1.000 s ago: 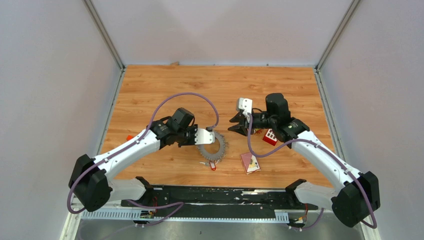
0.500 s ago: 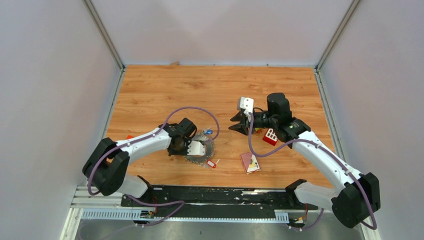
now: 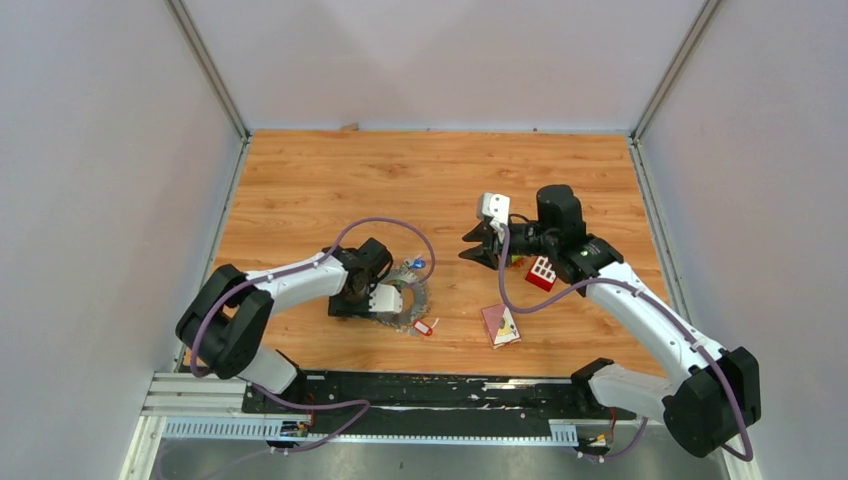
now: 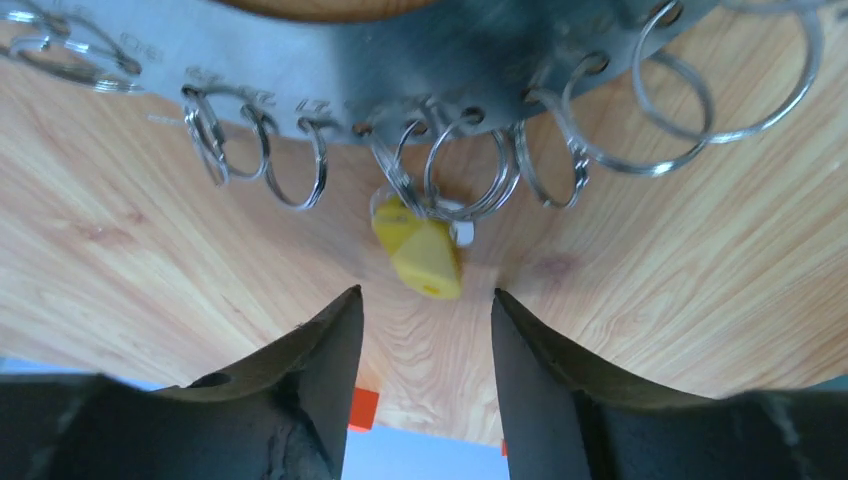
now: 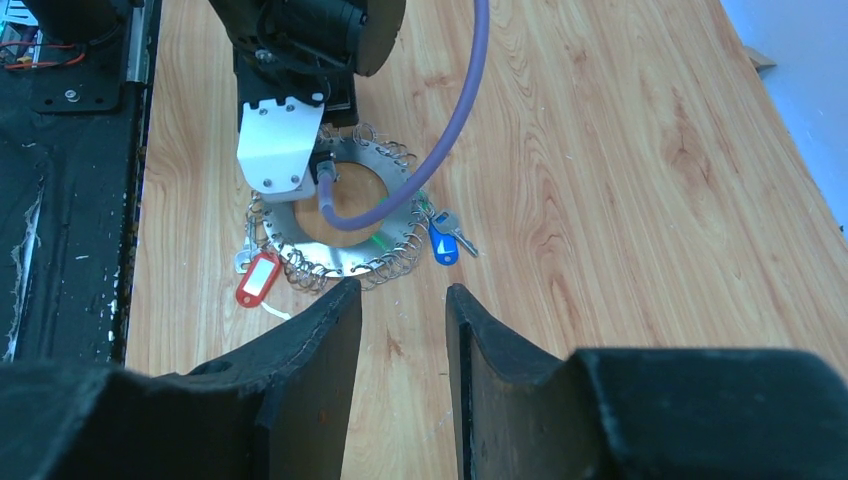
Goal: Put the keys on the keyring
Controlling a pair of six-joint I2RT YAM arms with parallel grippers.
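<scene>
Left wrist view: my left pincer (image 4: 425, 300) stands wide with nothing between its fingers, low over the surface (image 4: 150, 260). Just ahead lies the yellow-tagged key (image 4: 420, 255), its tag hanging at one of the small split rings along the rim of the keyring (image 4: 450, 60). I cannot tell whether that loop is fully wound on. If it is only half through, a nudge from a fingertip when I back away could pop it free. It could also hook a neighbouring ring and drag the whole keyring across the wood.

Right wrist view: my right pincer (image 5: 400, 290) is open at a moderate gap and empty, well apart from the keyring. The red-tagged key (image 5: 257, 278) and the blue-tagged key (image 5: 441, 247) lie at its edge; whether they are attached or merely touching, I cannot say. The purple cable (image 5: 462, 115) of my left arm arcs over the ring's centre, so a reach from this side risks snagging it.

Top view: my left arm hides much of the keyring. Bringing the right arm in would crowd both onto one spot, with a collision as the hazard. The red block (image 3: 541, 272) sits beside my right arm and could get knocked.
</scene>
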